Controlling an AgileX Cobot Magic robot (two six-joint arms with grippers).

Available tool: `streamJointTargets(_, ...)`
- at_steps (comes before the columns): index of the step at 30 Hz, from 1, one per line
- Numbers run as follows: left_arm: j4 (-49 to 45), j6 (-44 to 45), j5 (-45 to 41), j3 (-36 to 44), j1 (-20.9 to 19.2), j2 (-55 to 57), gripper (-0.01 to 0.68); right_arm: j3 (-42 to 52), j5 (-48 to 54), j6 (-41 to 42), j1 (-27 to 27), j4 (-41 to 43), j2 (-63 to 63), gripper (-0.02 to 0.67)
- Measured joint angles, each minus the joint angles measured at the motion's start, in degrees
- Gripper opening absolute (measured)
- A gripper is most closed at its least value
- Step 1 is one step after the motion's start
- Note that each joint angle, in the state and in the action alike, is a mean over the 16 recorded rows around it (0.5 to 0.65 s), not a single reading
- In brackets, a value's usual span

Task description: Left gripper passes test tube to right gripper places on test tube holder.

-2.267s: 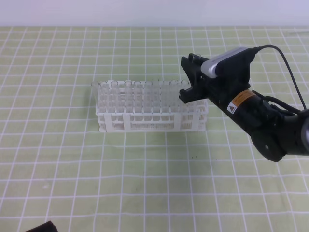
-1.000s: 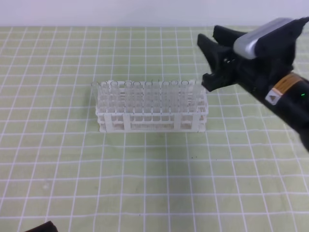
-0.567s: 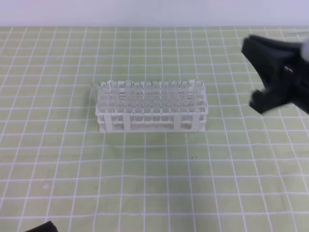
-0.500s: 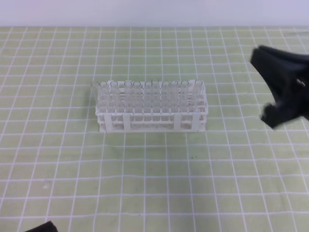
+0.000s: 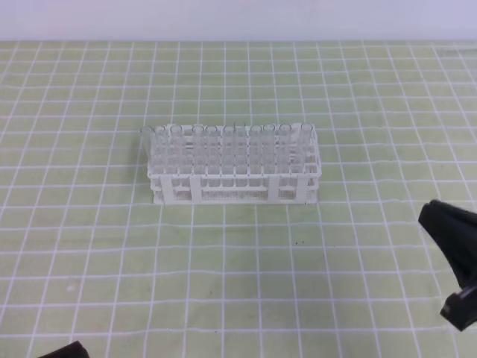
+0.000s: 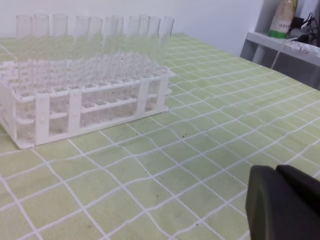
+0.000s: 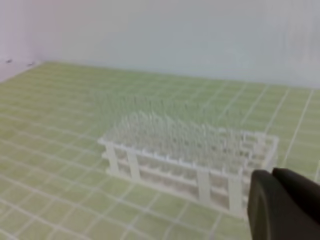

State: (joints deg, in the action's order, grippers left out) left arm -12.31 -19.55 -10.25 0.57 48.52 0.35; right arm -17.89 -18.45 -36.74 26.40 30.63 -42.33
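Note:
The white test tube holder (image 5: pixel 235 191) stands mid-table with several clear tubes upright in its back rows. The test tube (image 5: pixel 306 140) at its right end stands free, nothing touching it. My right gripper (image 5: pixel 440 265) is low at the right edge, well in front of and to the right of the holder, open and empty. In the right wrist view one black finger (image 7: pixel 282 205) shows before the blurred holder (image 7: pixel 200 175). Of my left gripper only one finger (image 6: pixel 282 205) shows, wide of the view's middle, nothing on it, with the holder (image 6: pixel 75 107) ahead to the left.
A green mat with a white grid (image 5: pixel 223 283) covers the table up to a pale back wall. A black corner of the left arm (image 5: pixel 63 350) pokes in at the bottom left. A grey shelf with a bottle (image 6: pixel 282 17) stands beyond the table.
My right gripper let go of the tube at the holder's right end, lifted, then swung right and toward the front edge. The tube stayed upright in the holder.

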Motion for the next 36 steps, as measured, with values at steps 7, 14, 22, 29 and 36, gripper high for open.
streamJointTargets(7,0.0,0.0,-0.1,0.0,0.0,0.0,0.0,4.2,4.4,0.0,-2.4,1.4,6.3,-0.001)
streamJointTargets(14,0.0,0.0,-0.2,0.0,0.0,0.0,0.0,9.7,8.3,0.0,-9.5,4.7,20.3,-0.001)
streamJointTargets(22,0.0,0.0,-0.6,-0.2,0.0,-0.1,0.0,16.1,9.0,0.0,-18.4,7.4,36.6,-0.002)
streamJointTargets(29,0.0,0.0,-0.7,-0.2,0.0,-0.1,0.0,17.9,11.0,-0.1,-21.3,5.1,42.5,-0.002)
streamJointTargets(36,0.0,0.0,-0.6,-0.1,0.0,-0.1,0.0,17.9,13.4,0.5,-21.3,2.2,43.2,-0.002)
